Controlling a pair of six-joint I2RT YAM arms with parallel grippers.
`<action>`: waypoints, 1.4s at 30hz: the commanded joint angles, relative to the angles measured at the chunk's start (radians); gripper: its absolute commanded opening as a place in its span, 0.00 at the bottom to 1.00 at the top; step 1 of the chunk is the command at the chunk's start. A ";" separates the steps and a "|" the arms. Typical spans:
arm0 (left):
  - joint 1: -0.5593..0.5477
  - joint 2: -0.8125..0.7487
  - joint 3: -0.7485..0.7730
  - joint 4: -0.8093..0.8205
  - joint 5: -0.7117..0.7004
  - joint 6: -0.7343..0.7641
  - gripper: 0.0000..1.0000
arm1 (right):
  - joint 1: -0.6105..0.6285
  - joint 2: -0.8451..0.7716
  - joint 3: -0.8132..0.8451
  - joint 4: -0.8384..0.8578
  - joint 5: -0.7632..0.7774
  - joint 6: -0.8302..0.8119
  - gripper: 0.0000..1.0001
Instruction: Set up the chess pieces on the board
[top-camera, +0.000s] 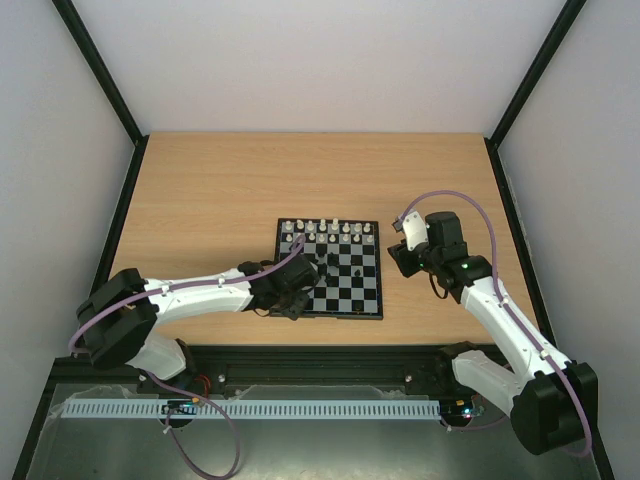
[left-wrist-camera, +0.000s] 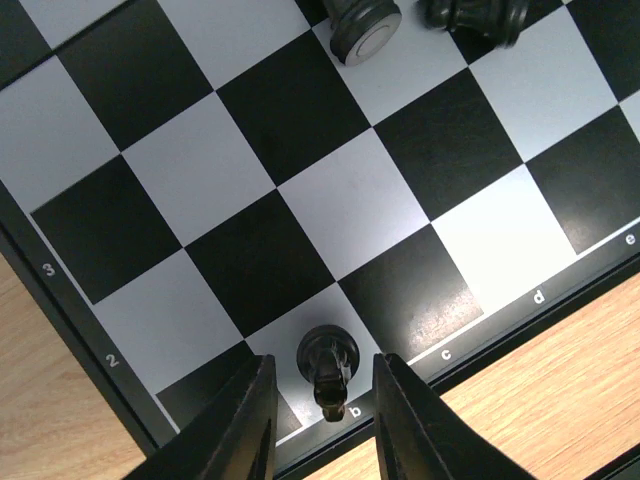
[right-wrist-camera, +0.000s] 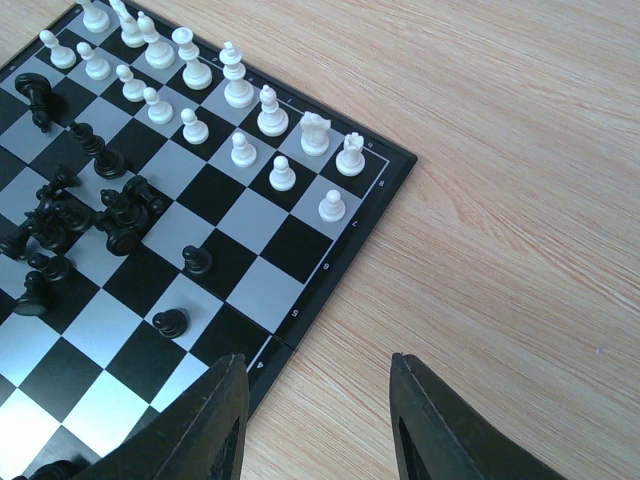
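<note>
The board (top-camera: 358, 292) lies mid-table. White chess pieces (top-camera: 330, 232) stand in two rows along its far side, also in the right wrist view (right-wrist-camera: 240, 92). Black pieces (right-wrist-camera: 92, 212) lie and stand in a loose cluster mid-board, two more apart (right-wrist-camera: 172, 322). My left gripper (top-camera: 300, 292) is low over the board's near-left corner. In the left wrist view it (left-wrist-camera: 322, 425) is open, and one black piece (left-wrist-camera: 328, 362) stands on the light b-file square between the fingers (left-wrist-camera: 245, 425), with a gap on each side. My right gripper (right-wrist-camera: 315, 420) is open and empty over bare wood beside the board's right rim (right-wrist-camera: 330, 235).
Two toppled black pieces (left-wrist-camera: 365, 25) lie a few squares beyond the left gripper. The light wood table (top-camera: 200, 200) stretches round the board, with black frame posts and white walls at its sides. The right arm (top-camera: 500, 310) reaches in from the near right.
</note>
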 joint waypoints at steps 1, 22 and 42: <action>-0.002 -0.051 0.027 -0.036 -0.017 0.009 0.33 | -0.005 0.002 -0.010 -0.028 -0.023 -0.005 0.41; 0.230 -0.416 -0.066 0.204 -0.190 0.279 0.99 | 0.084 0.165 0.060 -0.129 -0.130 -0.150 0.46; 0.327 -0.591 -0.147 0.205 -0.388 0.194 0.99 | 0.263 0.516 0.236 -0.153 -0.004 -0.186 0.36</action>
